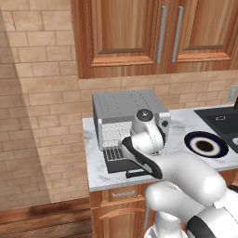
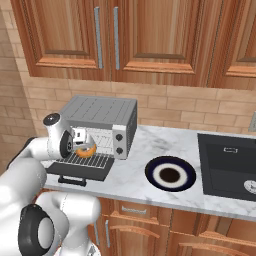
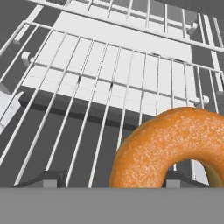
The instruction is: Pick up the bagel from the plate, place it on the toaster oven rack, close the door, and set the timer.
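Silver box-shaped toaster oven (image 2: 102, 120) on the white marbled counter (image 2: 135, 180), its dark panel door (image 2: 80, 172) folded down; light-grey wire toaster oven rack (image 3: 109, 78) under the golden-brown ring bagel (image 3: 170, 148), which sits at the oven mouth between the end effector (image 2: 82, 145) fingers; contact unclear, spread or pinching cannot be told; round dark navy plate with white ring (image 2: 170, 174) empty, well apart; bagel cut off at the hand view's edge.

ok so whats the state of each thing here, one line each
bagel: off the plate, over the toaster oven rack between the fingertips
plate: bare, on the counter
toaster oven rack: pulled out over the door
door: folded down open
gripper: jaws spread apart
cabinet doors: shut
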Robot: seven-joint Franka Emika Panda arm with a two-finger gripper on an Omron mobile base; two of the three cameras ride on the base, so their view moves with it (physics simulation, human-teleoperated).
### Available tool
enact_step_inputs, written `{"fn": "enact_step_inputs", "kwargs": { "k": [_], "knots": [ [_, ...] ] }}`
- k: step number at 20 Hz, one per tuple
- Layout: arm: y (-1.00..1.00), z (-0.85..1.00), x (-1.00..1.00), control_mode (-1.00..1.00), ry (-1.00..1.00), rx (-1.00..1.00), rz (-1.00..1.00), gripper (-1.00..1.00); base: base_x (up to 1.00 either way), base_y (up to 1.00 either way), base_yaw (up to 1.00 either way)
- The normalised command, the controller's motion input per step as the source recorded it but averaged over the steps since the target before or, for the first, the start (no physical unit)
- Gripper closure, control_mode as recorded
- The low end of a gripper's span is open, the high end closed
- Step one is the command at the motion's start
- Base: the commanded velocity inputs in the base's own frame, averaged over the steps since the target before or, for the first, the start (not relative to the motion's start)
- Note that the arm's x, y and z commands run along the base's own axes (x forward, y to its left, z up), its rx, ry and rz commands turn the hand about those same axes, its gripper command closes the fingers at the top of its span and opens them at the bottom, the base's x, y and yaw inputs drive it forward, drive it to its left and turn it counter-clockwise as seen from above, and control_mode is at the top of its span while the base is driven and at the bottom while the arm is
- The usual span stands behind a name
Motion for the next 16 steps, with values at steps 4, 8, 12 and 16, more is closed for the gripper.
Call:
{"fn": "enact_step_inputs", "kwargs": {
  "k": [4,8,12,16],
  "knots": [
    [0.00,0.48,-0.35,-1.00,-0.07,0.00,0.00,-1.00,0.00,0.00,0.00],
    [0.00,0.57,-0.18,-1.00,-0.02,0.01,0.00,-1.00,0.00,0.00,0.00],
    [0.00,0.41,-0.02,-1.00,0.03,0.05,0.00,-1.00,0.00,0.00,0.00],
    [0.00,0.39,-0.11,-1.00,0.01,0.05,0.00,-1.00,0.00,0.00,0.00]
  ]
}}
